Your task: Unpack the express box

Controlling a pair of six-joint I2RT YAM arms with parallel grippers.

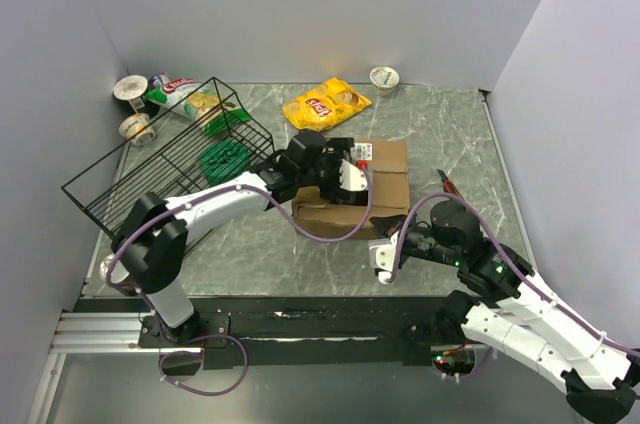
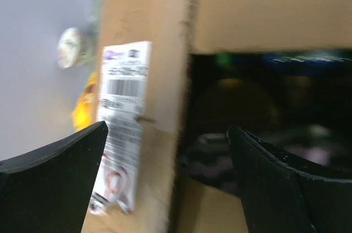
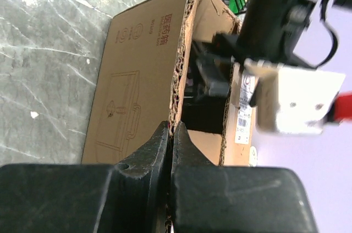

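The brown express box [image 1: 388,176] lies in the middle of the table, its opening facing up. My left gripper [image 1: 347,176] is at the box's opening, open and empty. In the left wrist view [image 2: 168,153] its fingers straddle the flap edge that bears the white label [image 2: 122,123], with a dark interior behind it. My right gripper [image 1: 386,242] is shut on the corrugated edge of the box's near flap [image 3: 181,79]. Its fingertips [image 3: 171,129] pinch the cardboard. The box contents are dark and unclear.
A black wire basket [image 1: 160,169] holding a green item [image 1: 225,158] stands tilted at the left. A yellow chip bag [image 1: 324,104] and a small cup [image 1: 384,77] lie at the back. Two cups [image 1: 131,90] and a green snack bag [image 1: 180,94] sit far left. A red-handled tool [image 1: 447,184] lies right of the box.
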